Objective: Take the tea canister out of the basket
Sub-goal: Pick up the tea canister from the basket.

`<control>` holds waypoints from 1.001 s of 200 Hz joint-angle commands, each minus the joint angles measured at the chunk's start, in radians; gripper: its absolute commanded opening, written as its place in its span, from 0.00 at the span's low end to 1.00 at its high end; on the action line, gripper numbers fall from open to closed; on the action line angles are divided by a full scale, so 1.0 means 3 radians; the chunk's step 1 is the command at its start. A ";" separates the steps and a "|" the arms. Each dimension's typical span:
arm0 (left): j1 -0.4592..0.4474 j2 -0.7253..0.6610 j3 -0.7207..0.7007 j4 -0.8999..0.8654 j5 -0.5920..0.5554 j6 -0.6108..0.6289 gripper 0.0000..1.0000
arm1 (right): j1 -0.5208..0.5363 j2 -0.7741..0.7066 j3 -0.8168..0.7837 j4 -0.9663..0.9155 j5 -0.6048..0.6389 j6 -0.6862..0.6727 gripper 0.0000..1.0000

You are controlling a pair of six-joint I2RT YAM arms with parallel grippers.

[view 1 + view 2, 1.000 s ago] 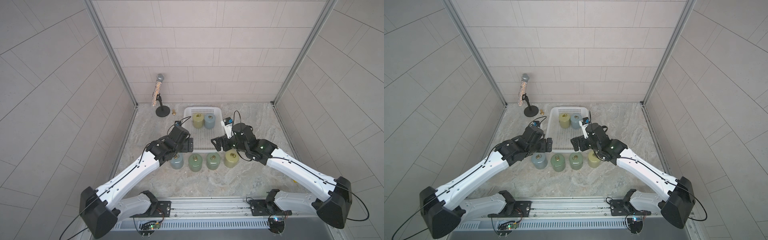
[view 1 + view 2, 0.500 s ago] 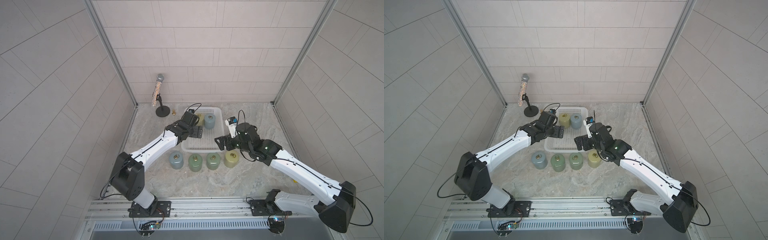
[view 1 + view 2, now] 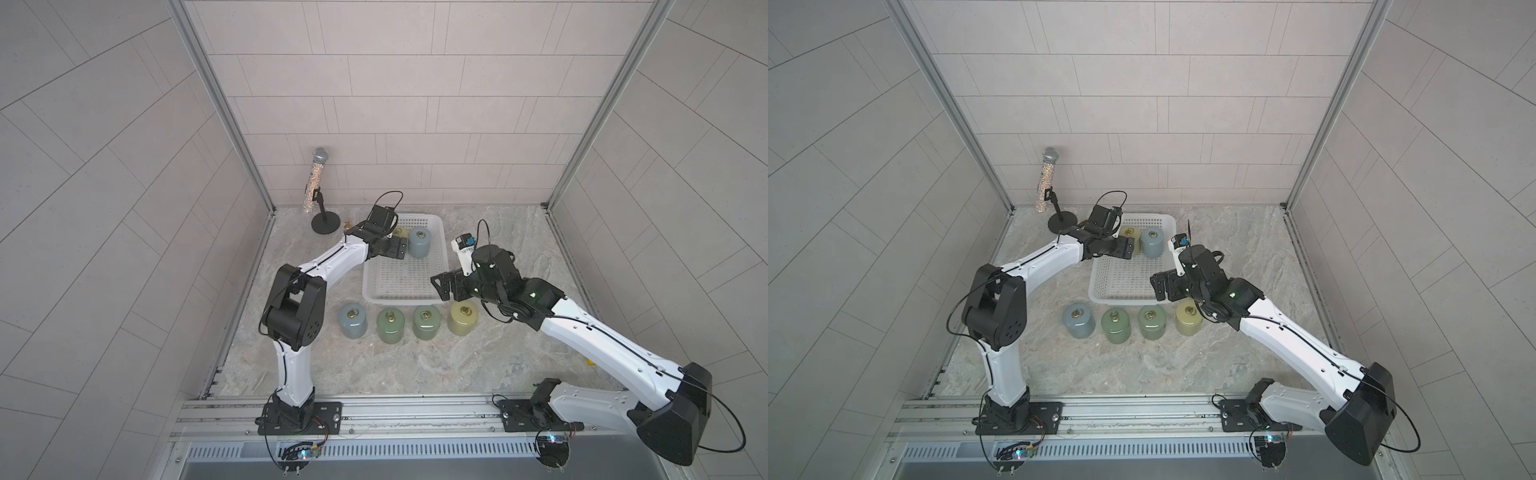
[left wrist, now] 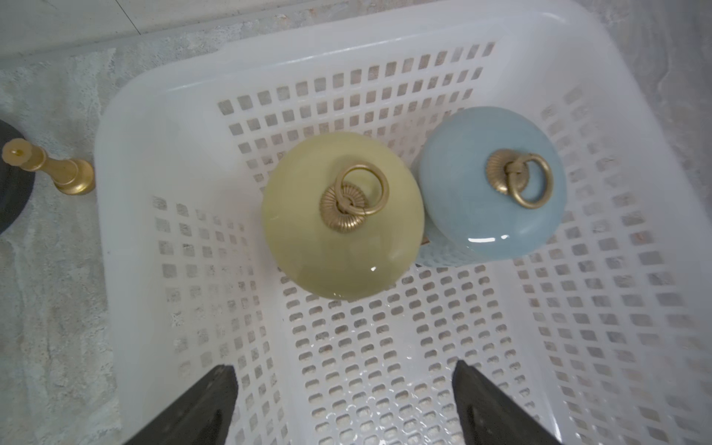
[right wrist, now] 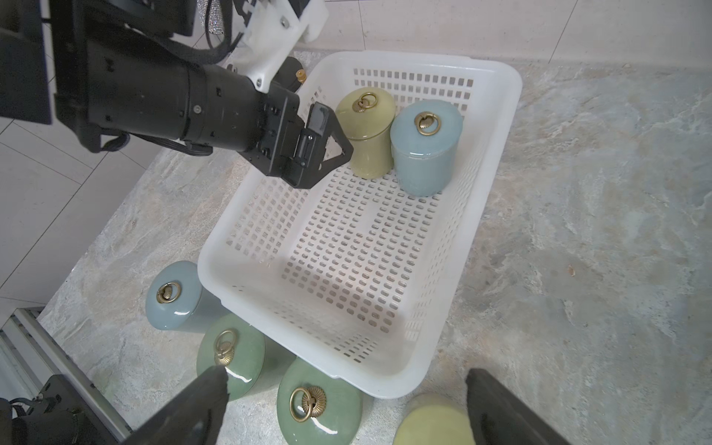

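My left gripper (image 4: 343, 370) is spread wide and empty. Straight ahead of its fingers the yellow tea canister (image 4: 343, 215) stands upright in the basket (image 4: 154, 127), with the blue tea canister (image 4: 493, 181) pressed against the side toward my right arm. I judge that closeness the danger: one finger has no clear slot there and could shove the blue one or tip both, and the glossy lid might slip. My right gripper (image 5: 345, 375), equally spread, hovers empty at the basket's opposite end. The left wrist view shows only lids, the right wrist view shows the bodies touching, and both top views half hide the yellow one behind my wrist.
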 commanded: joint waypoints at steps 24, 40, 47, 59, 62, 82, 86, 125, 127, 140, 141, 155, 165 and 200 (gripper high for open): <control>-0.0006 0.0329 0.0330 -0.0032 -0.0057 0.0211 0.96 | -0.0042 0.0111 0.0168 -0.0060 -0.0039 0.0001 1.00; -0.0009 0.0397 0.0375 0.0004 -0.0070 0.0224 0.97 | -0.0067 0.0155 0.0198 -0.0064 -0.0081 -0.0008 1.00; -0.0007 0.0423 0.0385 0.0035 -0.0087 0.0229 0.97 | -0.0081 0.0169 0.0209 -0.0065 -0.0102 -0.0014 1.00; -0.0009 0.0463 0.0402 0.0098 -0.0112 0.0231 1.00 | -0.0093 0.0194 0.0223 -0.0063 -0.0121 -0.0018 1.00; -0.0010 0.0473 0.0407 0.0115 -0.0123 0.0235 1.00 | -0.0098 0.0197 0.0224 -0.0063 -0.0129 -0.0016 1.00; -0.0011 0.0540 0.0406 0.0295 -0.0170 0.0247 1.00 | -0.0113 0.0235 0.0248 -0.0065 -0.0172 -0.0021 1.00; -0.0008 0.0555 0.0411 0.0321 -0.0179 0.0250 1.00 | -0.0113 0.0241 0.0251 -0.0066 -0.0180 -0.0023 1.00; -0.0006 0.0724 0.0548 0.0367 -0.0296 0.0251 1.00 | -0.0136 0.0284 0.0293 -0.0102 -0.0204 -0.0041 1.00; -0.0006 0.0731 0.0554 0.0367 -0.0300 0.0251 1.00 | -0.0139 0.0283 0.0290 -0.0102 -0.0204 -0.0041 1.00; -0.0007 0.0767 0.0571 0.0400 -0.0327 0.0248 1.00 | -0.0155 0.0290 0.0293 -0.0100 -0.0210 -0.0046 1.00; -0.0009 0.0768 0.0574 0.0404 -0.0325 0.0247 1.00 | -0.0157 0.0292 0.0293 -0.0101 -0.0212 -0.0043 1.00; -0.0006 0.0823 0.0612 0.0411 -0.0342 0.0247 1.00 | -0.0169 0.0303 0.0290 -0.0104 -0.0224 -0.0039 1.00; -0.0007 0.0865 0.0647 0.0398 -0.0359 0.0251 1.00 | -0.0178 0.0307 0.0292 -0.0102 -0.0234 -0.0041 1.00; -0.0006 0.0984 0.0717 0.0416 -0.0400 0.0260 1.00 | -0.0196 0.0341 0.0301 -0.0106 -0.0261 -0.0036 1.00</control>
